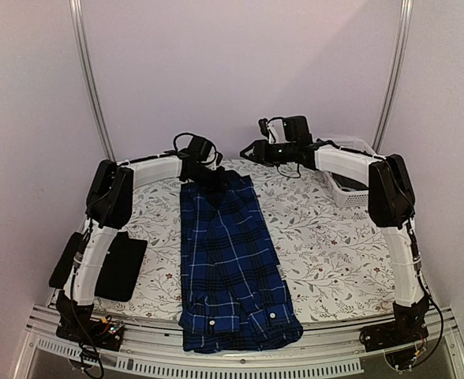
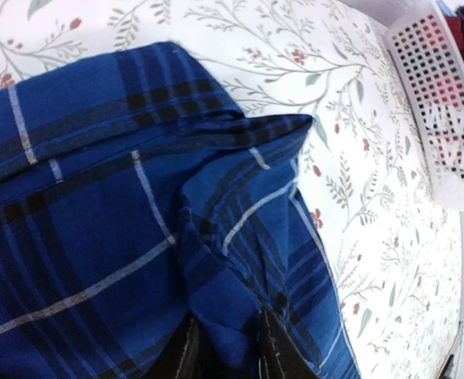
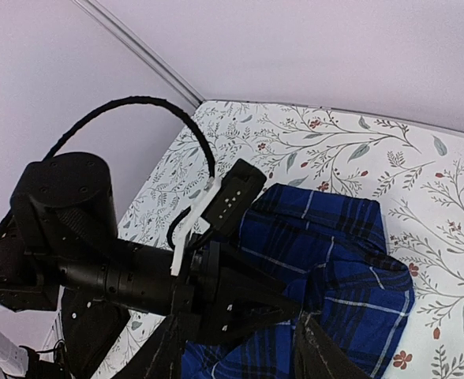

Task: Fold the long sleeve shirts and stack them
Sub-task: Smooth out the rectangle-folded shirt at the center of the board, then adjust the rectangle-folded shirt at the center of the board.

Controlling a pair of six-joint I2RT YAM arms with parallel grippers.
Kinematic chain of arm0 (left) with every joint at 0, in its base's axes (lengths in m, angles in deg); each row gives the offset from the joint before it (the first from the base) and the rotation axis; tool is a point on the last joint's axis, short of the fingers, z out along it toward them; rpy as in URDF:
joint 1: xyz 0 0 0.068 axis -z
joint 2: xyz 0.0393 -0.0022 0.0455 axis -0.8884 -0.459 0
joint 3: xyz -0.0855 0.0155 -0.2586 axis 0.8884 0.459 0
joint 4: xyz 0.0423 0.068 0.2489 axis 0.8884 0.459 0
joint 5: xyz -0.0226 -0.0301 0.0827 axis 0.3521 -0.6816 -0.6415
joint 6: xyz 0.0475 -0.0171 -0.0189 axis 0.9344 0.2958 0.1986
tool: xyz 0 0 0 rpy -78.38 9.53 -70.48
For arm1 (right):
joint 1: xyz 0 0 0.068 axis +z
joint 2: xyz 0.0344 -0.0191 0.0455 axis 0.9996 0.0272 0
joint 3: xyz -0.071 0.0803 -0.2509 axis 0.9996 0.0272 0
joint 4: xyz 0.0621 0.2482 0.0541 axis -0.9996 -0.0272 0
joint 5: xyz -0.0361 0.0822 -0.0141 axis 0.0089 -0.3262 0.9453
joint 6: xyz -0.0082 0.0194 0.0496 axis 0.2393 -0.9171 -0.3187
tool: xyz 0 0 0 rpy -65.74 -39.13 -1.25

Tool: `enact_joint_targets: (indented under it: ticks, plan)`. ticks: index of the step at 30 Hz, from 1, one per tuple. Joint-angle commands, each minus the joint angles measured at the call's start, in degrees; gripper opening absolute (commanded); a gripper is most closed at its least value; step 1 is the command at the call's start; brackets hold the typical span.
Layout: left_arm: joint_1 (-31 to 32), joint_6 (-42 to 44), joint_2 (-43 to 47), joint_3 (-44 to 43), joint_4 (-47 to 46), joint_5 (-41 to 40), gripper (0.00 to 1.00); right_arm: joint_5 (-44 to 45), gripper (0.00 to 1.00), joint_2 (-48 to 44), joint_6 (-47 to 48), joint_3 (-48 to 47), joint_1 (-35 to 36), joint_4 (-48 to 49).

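Observation:
The blue plaid shirt (image 1: 232,260) lies as a long narrow strip down the middle of the table, its near end with two white buttons at the front edge. My left gripper (image 1: 208,175) is at the strip's far end, and a raised fold of plaid cloth (image 2: 228,316) is pinched between its fingers (image 2: 278,355). In the right wrist view the left gripper (image 3: 295,304) tapers onto the shirt (image 3: 350,260). My right gripper (image 1: 253,150) hovers open just beyond and to the right of that end, with nothing between its fingers (image 3: 320,351). The black shirt (image 1: 121,264) lies folded at the left.
A white lattice basket (image 1: 346,189) stands at the far right of the floral table cover, and red plaid cloth shows through its wall (image 2: 445,103). The left arm's elbow (image 1: 110,193) rises over the table's left side above the black shirt.

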Motion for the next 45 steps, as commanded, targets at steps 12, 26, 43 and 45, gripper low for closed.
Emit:
enact_joint_targets:
  ticks: [12, 26, 43, 45]
  plan:
    - [-3.7, 3.2, -4.9, -2.7, -8.6, 6.4, 0.18, 1.7, 0.33, -6.5, -0.6, 20.2, 4.0, -0.9]
    - [-3.8, 3.7, 18.4, 19.8, -15.4, -4.4, 0.6, 8.1, 0.31, -9.8, 1.2, 22.7, 5.2, -2.7]
    - [-4.2, -3.6, 24.8, 37.4, -16.0, -9.4, 0.44, 7.5, 0.31, -10.2, 1.4, 21.9, 6.8, -3.1]
    - [-4.5, -3.8, 23.4, 36.4, -17.8, -6.9, 0.48, 7.8, 0.31, -10.4, 1.7, 22.1, 6.8, -3.4]
